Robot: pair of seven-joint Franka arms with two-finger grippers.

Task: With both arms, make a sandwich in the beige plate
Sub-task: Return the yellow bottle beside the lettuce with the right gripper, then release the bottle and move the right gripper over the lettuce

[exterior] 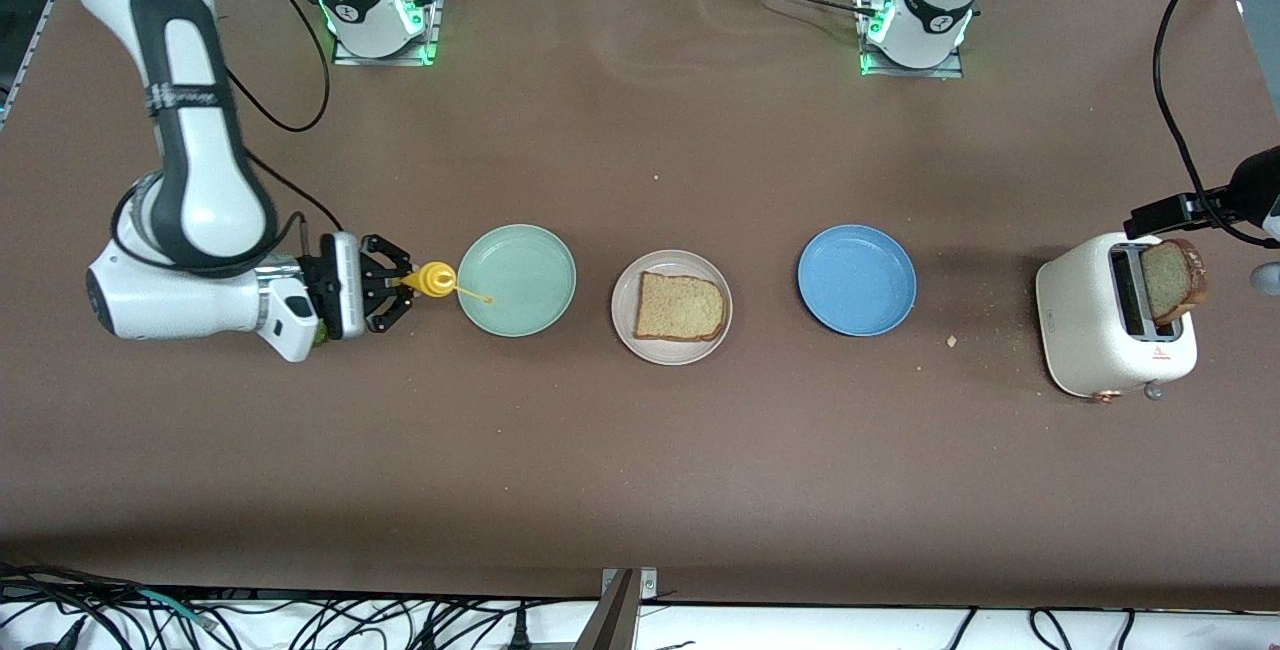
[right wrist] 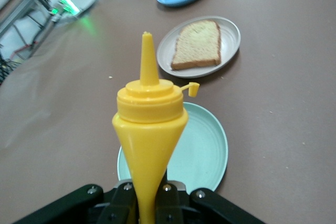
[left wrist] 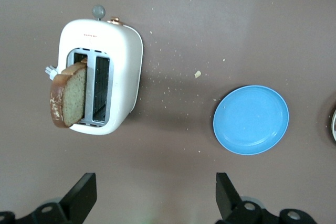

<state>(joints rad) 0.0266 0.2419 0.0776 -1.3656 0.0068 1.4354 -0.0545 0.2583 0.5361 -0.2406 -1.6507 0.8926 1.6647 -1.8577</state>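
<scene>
Yellow squeeze bottle [right wrist: 149,129] is clamped in the right gripper [exterior: 385,296], nozzle pointing up, presumably to be set down, while the left gripper [left wrist: 152,195] hangs wide apart over the toaster [left wrist: 121,64], likely lining up its toast [left wrist: 68,98].

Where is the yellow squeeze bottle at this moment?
The yellow squeeze bottle is held in the right claw, shut on it, over the mint-green plate's edge toward the right arm's end of the table, nozzle pointing up.

Round matte beige plate [exterior: 625,325] under brown square bread slice [exterior: 680,307]; round mint-green plate [exterior: 530,260]; round blue plate [exterior: 857,280]; yellow plastic squeeze bottle [exterior: 431,279]; cream toaster [exterior: 1090,340].
</scene>
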